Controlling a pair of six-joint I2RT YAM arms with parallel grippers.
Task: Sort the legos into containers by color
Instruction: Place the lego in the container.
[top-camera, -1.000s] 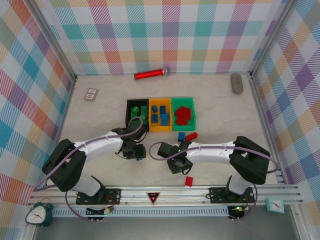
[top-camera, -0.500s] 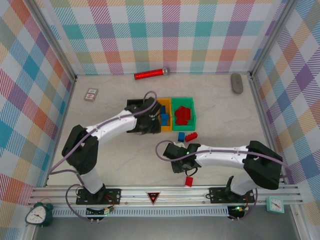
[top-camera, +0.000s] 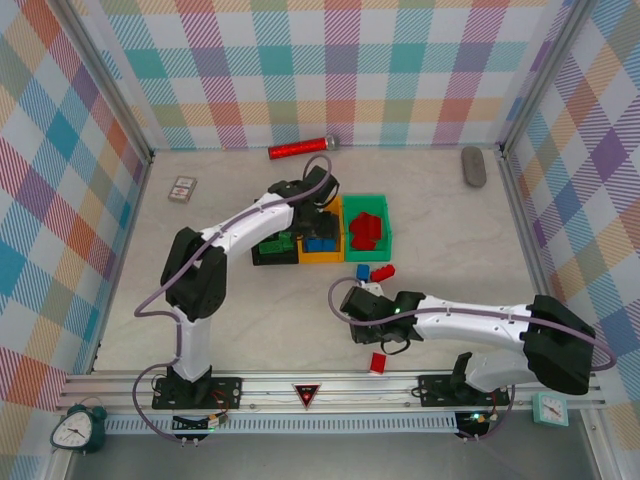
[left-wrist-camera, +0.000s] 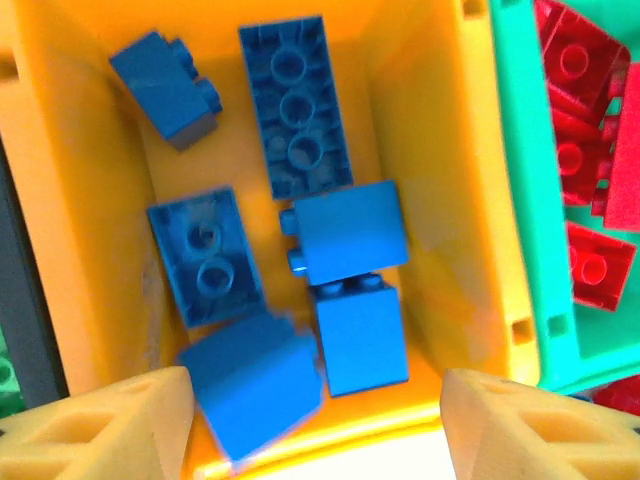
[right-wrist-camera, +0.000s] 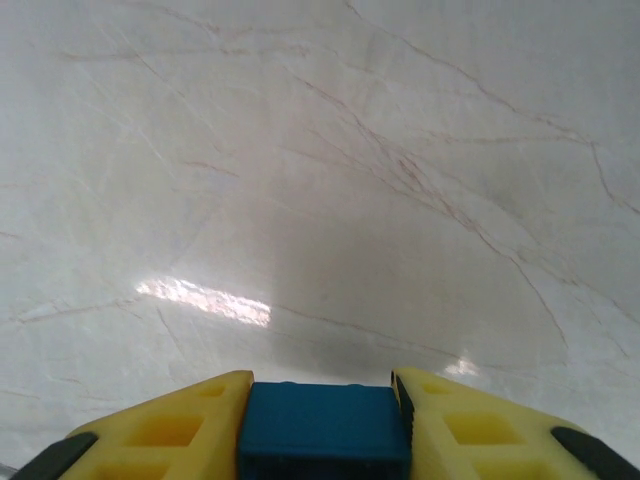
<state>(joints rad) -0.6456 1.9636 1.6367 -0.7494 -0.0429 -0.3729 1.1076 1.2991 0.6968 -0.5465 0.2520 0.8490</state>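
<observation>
Now right claw (right-wrist-camera: 320, 402) pinches a blue brick (right-wrist-camera: 325, 435) by its flat sides; probably light, stiff, slippery; left claw (left-wrist-camera: 315, 392) hangs open, empty, above orange bin (left-wrist-camera: 440, 200).

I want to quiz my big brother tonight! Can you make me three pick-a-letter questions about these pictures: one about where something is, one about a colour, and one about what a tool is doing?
1. The left tool hangs over:
A the black one
B the orange-yellow bin
C the green one

2. The bricks in that bin are:
A red
B green
C blue

3. The right tool is:
A wide open
B shut on a blue brick
C shut on nothing

Answers:
1 B: the left wrist view looks straight down into it.
2 C: every brick inside is blue.
3 B: the right wrist view shows the brick clamped between its fingers.
</observation>
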